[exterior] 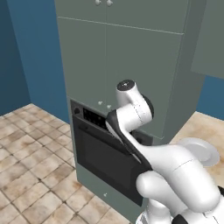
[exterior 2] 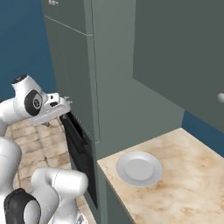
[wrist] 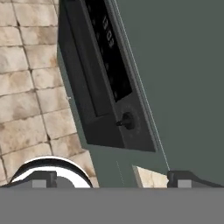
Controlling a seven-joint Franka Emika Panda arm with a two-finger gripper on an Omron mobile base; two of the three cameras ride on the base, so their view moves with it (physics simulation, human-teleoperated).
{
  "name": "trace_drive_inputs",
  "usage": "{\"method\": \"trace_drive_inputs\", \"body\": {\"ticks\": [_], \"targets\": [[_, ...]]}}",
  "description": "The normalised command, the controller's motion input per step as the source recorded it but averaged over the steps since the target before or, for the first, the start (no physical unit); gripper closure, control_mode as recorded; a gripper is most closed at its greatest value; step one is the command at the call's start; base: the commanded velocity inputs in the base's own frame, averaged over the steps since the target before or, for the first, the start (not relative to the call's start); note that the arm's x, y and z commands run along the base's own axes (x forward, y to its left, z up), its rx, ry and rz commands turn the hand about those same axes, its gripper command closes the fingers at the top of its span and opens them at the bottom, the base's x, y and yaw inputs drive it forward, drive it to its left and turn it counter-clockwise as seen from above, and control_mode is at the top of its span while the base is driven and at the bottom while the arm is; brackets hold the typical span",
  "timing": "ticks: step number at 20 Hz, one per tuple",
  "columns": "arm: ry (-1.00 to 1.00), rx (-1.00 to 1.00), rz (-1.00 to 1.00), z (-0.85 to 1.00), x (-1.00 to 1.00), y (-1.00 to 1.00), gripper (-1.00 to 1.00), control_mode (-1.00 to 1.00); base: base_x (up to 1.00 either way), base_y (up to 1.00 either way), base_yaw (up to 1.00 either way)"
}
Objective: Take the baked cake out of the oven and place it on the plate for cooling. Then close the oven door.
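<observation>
Black oven [exterior: 105, 153] set in grey-green cabinet column [exterior: 127, 57]; oven door [exterior: 103, 159] shut, bar handle not made out. Gripper [wrist: 111, 178] poised high before oven's control strip [wrist: 107, 52], near knob [wrist: 127, 121], fingertips [wrist: 43, 178] spread wide, holding nothing; probably lining up for door. Plate [exterior 2: 138, 168] waiting bare on marbled counter [exterior 2: 183, 183] right of oven. Cake unseen, presumably inside oven.
</observation>
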Motion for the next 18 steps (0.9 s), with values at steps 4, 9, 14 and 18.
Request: {"method": "trace_drive_inputs", "body": {"ticks": [4, 9, 14, 18], "targets": [[0.05, -0.13, 0.0, -0.49, 0.29, 0.74, -1.0, -1.0, 0.0, 0.0, 0.0], [0.05, -0.12, 0.0, -0.56, 0.29, 0.62, -1.0, -1.0, 0.0, 0.0, 0.0], [0.01, -0.1, 0.0, -0.54, 0.39, 0.35, -1.0, -1.0, 0.0, 0.0, 0.0], [-0.09, -0.12, 0.0, -0.48, 0.36, 0.05, -1.0, -1.0, 0.0, 0.0, 0.0]]}}
